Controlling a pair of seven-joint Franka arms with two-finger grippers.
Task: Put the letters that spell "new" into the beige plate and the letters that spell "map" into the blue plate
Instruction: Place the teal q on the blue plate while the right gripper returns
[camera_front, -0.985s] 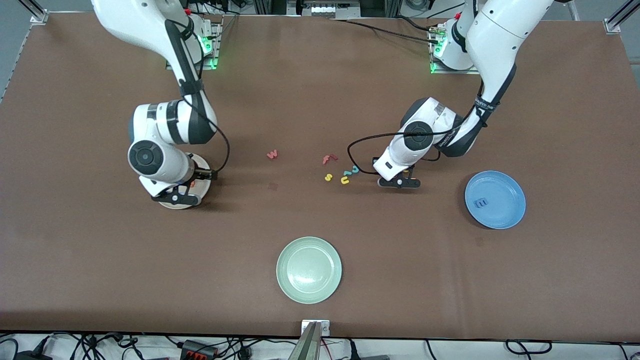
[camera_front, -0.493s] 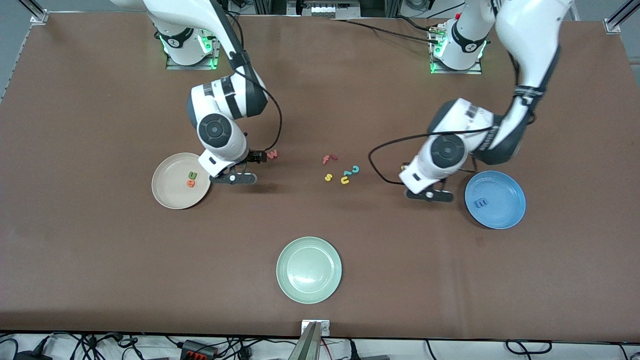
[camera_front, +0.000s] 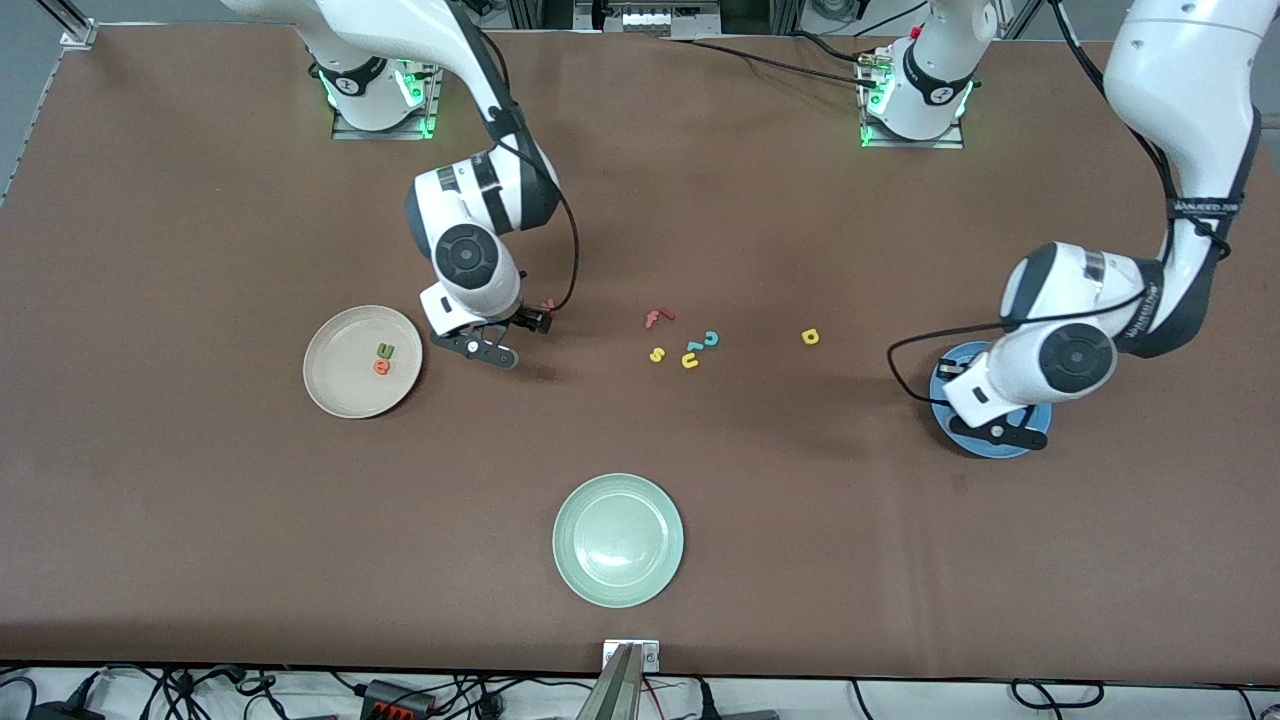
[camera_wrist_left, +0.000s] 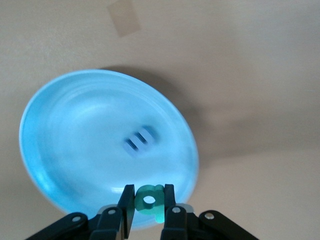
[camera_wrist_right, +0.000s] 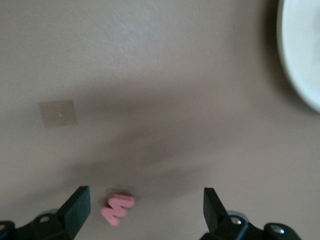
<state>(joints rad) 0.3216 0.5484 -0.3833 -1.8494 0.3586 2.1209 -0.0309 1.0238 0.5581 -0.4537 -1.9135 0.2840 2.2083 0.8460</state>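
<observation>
The brown surface (camera_front: 700, 500) lies bare between the round pale green plate (camera_front: 618, 540), nearest the front camera, and the loose cluster of small toy letters (camera_front: 682, 340) at mid-table. A lone yellow letter (camera_front: 810, 337) sits apart from that cluster, toward the left arm's end. The right claw (camera_wrist_right: 145, 207) hangs wide open low over the small pinkish-red w (camera_wrist_right: 117, 207), beside the round cream-beige plate (camera_front: 362, 361). The left claw (camera_wrist_left: 148, 202), clamped on a small teal letter (camera_wrist_left: 150, 199), hangs over the round bright-blue plate (camera_wrist_left: 75, 150), where a blue m (camera_wrist_left: 139, 140) lies.
</observation>
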